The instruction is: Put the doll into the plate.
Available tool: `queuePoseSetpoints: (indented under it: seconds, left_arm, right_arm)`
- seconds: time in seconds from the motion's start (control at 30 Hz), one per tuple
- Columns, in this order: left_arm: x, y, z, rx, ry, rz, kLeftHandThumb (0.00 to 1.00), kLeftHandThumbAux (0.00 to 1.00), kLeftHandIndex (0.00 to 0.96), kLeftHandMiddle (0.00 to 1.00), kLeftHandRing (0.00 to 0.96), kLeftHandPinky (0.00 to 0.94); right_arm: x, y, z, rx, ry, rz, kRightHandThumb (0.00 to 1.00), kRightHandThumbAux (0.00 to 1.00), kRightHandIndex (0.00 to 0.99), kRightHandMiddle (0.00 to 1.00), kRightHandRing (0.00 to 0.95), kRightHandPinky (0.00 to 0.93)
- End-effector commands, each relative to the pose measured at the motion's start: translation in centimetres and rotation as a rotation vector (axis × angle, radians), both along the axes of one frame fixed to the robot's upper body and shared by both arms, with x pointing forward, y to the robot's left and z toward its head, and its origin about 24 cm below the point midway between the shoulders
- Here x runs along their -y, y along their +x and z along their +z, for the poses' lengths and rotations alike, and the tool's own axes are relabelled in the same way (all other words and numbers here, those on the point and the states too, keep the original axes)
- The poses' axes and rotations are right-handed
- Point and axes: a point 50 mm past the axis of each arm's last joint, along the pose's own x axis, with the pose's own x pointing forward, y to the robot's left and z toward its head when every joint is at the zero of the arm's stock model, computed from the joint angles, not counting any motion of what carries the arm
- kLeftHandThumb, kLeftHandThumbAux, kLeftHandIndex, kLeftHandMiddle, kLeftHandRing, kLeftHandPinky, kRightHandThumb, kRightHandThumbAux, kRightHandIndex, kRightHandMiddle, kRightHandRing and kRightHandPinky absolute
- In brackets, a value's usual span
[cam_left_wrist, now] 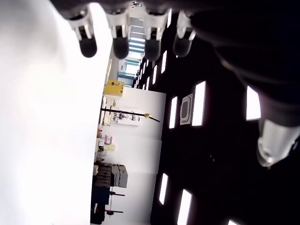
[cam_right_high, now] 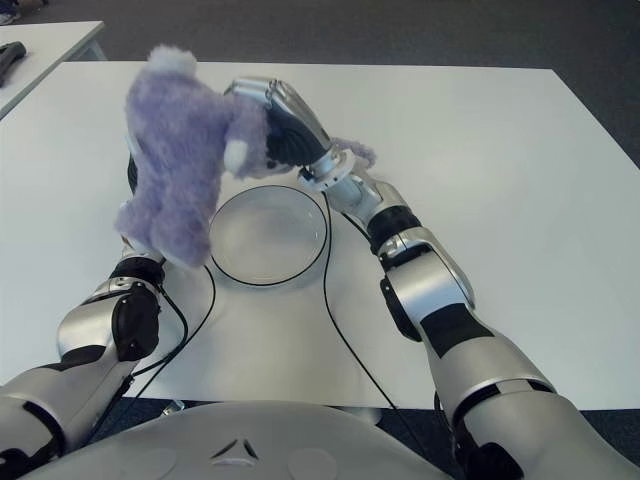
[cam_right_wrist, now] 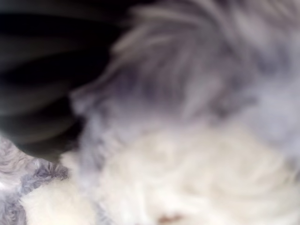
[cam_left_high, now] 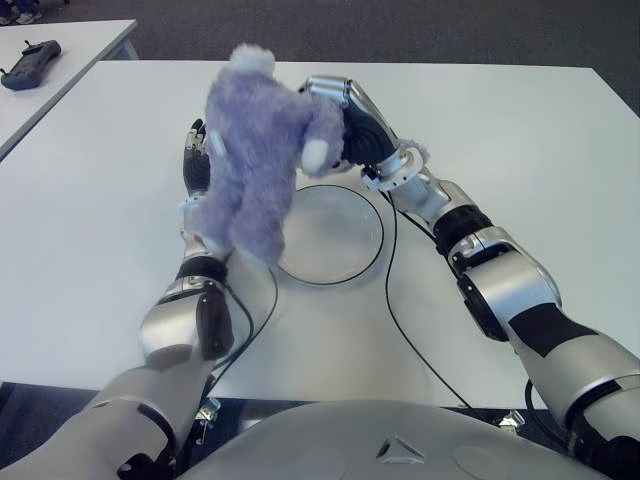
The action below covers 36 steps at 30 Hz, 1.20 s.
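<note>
Silver arm shells with black joints, black cables (cam_left_high: 400, 300) trailing from both wrists

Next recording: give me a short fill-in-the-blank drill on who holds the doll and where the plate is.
1. The purple doll is held above the table by the robot's ____ hand.
2. The clear plate on the white table holds ____.
3. The left hand, fingers spread, shows on the plate's ____ side.
4. The doll hangs ____ the table, not lying on it.

Missing words: right; nothing; left; above
</note>
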Motion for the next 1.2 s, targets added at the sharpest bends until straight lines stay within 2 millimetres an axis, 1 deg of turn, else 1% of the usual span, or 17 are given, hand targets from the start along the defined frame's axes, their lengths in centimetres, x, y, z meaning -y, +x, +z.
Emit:
queuePoseSetpoints:
  seconds: [0.03,0.2,0.4,0.63,0.93,1.07,1.2]
  left_arm:
    - [4.3,-9.1,-11.6,-0.475,-0.174,0.017,0.0,0.545,0.046,0.076,0.051,0.032]
    - [4.3,-9.1,-11.6,-0.475,-0.17,0.016,0.0,0.537,0.041,0.08,0.053,0.021]
    - [4.1,-9.0,-11.5,-0.47,-0.174,0.021,0.0,0.524,0.031,0.083,0.053,0.019]
    - [4.0,-9.1,-11.6,-0.468,-0.177,0.015,0.0,0.528,0.03,0.084,0.052,0.022]
    - [3.7,-9.3,-11.7,-0.468,-0.194,0.022,0.0,0.554,0.035,0.086,0.054,0.035]
    - [3.6,-9.3,-11.7,-0.458,-0.206,0.029,0.0,0.563,0.038,0.084,0.055,0.041]
    - [3.6,-9.4,-11.6,-0.45,-0.211,0.029,0.0,0.565,0.038,0.082,0.055,0.044]
  right_arm:
    - [1.2,-1.0,-1.0,0.014,-0.098,0.038,0.704,0.717,0.438,0.86,0.839,0.846]
    - [1.7,-1.0,-1.0,0.02,-0.139,0.033,0.704,0.718,0.438,0.865,0.837,0.844]
    - [2.4,-1.1,-1.5,0.011,-0.198,0.02,0.704,0.718,0.437,0.869,0.838,0.846]
    - [3.5,-1.6,-3.7,-0.067,-0.296,-0.016,0.701,0.72,0.437,0.872,0.839,0.844]
    - [3.4,-2.0,-5.9,-0.144,-0.349,-0.094,0.699,0.722,0.437,0.868,0.85,0.855]
    - [3.4,-1.2,-7.5,-0.216,-0.385,-0.173,0.699,0.721,0.437,0.871,0.863,0.865]
    - [3.3,-0.7,-8.4,-0.254,-0.397,-0.223,0.699,0.721,0.437,0.874,0.873,0.869]
